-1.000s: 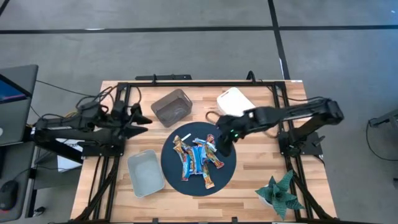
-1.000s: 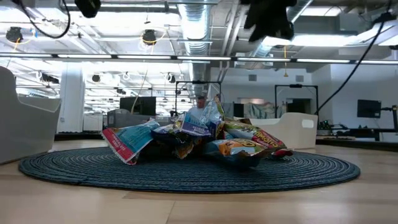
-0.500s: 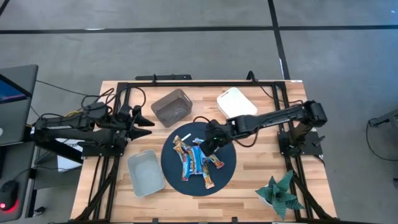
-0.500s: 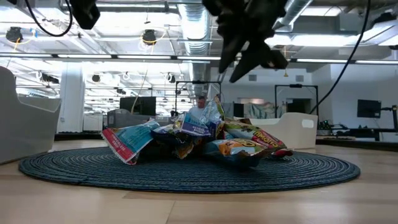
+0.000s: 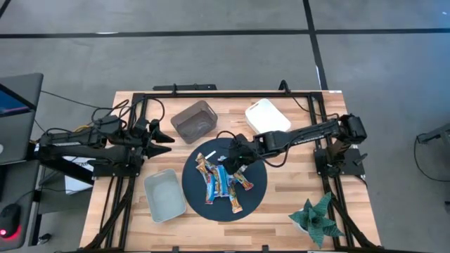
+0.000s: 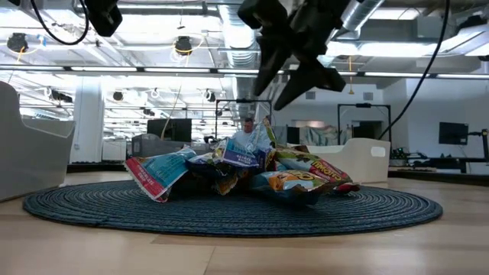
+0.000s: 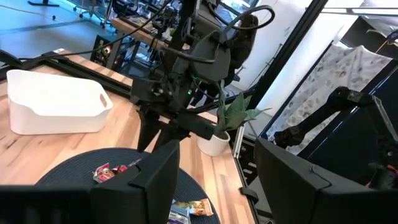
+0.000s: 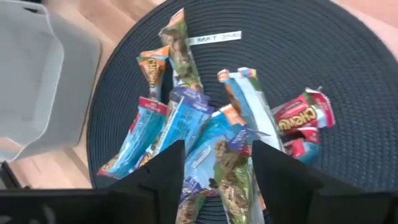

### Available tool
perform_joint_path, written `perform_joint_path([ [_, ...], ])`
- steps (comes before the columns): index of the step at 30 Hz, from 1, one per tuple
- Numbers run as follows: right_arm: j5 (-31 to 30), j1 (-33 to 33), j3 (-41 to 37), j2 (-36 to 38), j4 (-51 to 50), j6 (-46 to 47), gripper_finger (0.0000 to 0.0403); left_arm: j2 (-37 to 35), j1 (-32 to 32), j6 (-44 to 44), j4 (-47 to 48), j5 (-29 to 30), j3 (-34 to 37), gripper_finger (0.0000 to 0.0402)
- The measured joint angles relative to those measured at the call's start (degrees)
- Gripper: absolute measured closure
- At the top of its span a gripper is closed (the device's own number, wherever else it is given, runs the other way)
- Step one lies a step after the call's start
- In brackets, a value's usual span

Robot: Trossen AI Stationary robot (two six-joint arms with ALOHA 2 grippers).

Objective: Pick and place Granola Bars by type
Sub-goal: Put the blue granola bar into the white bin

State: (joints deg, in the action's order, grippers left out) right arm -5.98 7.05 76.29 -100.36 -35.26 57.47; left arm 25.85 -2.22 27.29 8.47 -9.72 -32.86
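Wood-slat table [image 5: 295, 193] sat on grey floor, black frame rails along its edges. Dark round woven mat [image 5: 256, 190] lay at centre frame with the granola bars [image 5: 221, 181] heaped on it. Right gripper [image 5: 235, 160] hovered over the pile's upper right edge, fingers apart, nothing held. Left gripper [image 5: 167, 136] waited at left of frame, fingers apart. Grey bins [image 5: 165, 195] lay lower left and upper centre, white bin [image 5: 266, 114] upper right, plant [image 5: 316, 218] lower right. Low view showed a lab ceiling with pipes and lights.

The high view looks straight down on the whole tabletop [image 5: 281, 204]. The low view sits at surface level, close to the round mat [image 6: 229, 210]. Both wrist views share that mat, one near, one distant.
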Motion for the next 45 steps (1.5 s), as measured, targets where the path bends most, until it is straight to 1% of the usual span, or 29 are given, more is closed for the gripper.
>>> perform_joint_path([
  [5, 0.5, 0.0, 0.0, -0.3, 0.2, 0.1, 0.0194, 0.0, 0.0, 0.0, 0.2, 0.0, 0.0, 0.0199],
  [9, -0.2, -0.3, 0.0, -0.3, -0.1, 1.0, 0.0188, 0.0, 0.0, 0.0, 0.4, 0.0, 0.0, 0.0199],
  [12, 0.3, -0.5, 0.0, -0.4, -0.3, 1.0, 0.0189, 0.0, 0.0, 0.0, 1.4, 0.0, 0.0, 0.0199],
  [14, 1.3, -0.5, 0.1, -2.0, 1.4, 1.1, 0.0192, 0.0, 0.0, 0.0, 1.8, 0.0, 0.0, 0.0199],
  [16, 2.6, -0.4, -0.3, -2.7, 0.2, 1.1, 0.0194, 0.0, 0.0, 0.0, 1.7, 0.1, 0.0, 0.0199],
  [19, 3.9, -0.4, 0.2, -4.1, 2.6, 1.5, 0.0199, 0.0, 0.0, 0.0, 1.7, 0.1, 0.0, 0.0199],
  [21, 4.2, -0.4, -0.2, -4.9, 0.9, 1.4, 0.0202, 0.0, 0.0, 0.0, 1.7, 0.1, 0.0, 0.0199],
  [22, 4.2, -0.4, 0.0, -5.5, 2.8, 1.4, 0.0204, 0.0, 0.0, 0.0, 1.8, 0.2, 0.0, 0.0199],
  [26, 4.2, -0.5, 0.0, -5.8, 3.2, 1.5, 0.0215, 0.0, 0.0, 0.4, 2.5, 1.1, 0.0, 0.0199],
  [31, 4.0, -0.5, 0.0, -6.6, 2.8, 1.6, 0.0240, 0.0, 0.0, 0.5, 3.2, 1.6, 0.0, 0.0199],
  [34, 2.6, -0.5, 0.0, -6.5, 3.2, 1.5, 0.0262, 0.0, 0.0, 0.5, 3.7, 1.6, 0.0, 0.0199],
  [38, 1.5, -0.5, 0.0, -6.5, 4.5, 0.4, 0.0304, 0.0, 0.0, 0.4, 4.3, 3.1, 0.0, 0.0199],
  [45, 1.5, -0.5, 0.0, -6.5, 8.2, -2.8, 0.0388, 0.0, 0.0, 0.2, 4.7, 4.6, 0.0, 0.0199],
])
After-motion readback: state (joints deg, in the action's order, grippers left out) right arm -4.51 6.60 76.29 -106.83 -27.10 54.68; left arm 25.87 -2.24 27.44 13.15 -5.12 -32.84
